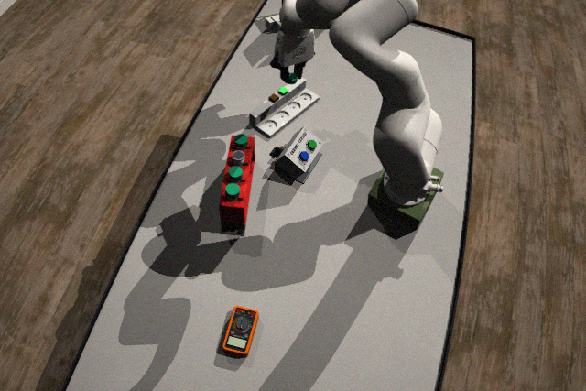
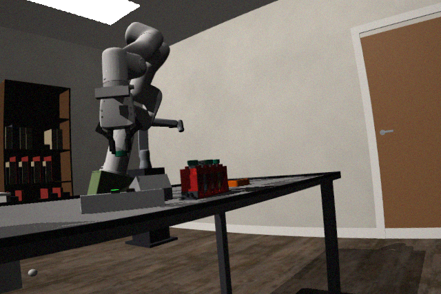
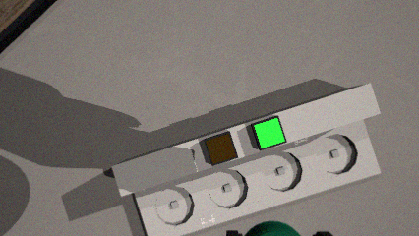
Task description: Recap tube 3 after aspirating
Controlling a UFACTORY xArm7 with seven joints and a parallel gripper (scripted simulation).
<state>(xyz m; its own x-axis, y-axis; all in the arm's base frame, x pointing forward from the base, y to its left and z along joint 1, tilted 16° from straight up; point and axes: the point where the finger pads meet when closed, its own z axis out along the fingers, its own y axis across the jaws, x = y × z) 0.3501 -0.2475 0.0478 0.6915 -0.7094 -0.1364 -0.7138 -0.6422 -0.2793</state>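
Note:
My gripper is shut on a green cap and holds it in the air above the far end of the grey cap tray. The cap also shows in the side view and at the bottom edge of the wrist view. All the cap nests are empty in the wrist view, among them nest. The tray's green lamp is lit and the amber lamp is dark. In the red tube rack, the second tube from the far end is open and grey; the other three tubes wear green caps.
The key housing with the green key and the blue key stands between the rack and the arm's base. An orange multimeter lies near the front. A small brown box sits at the far corner.

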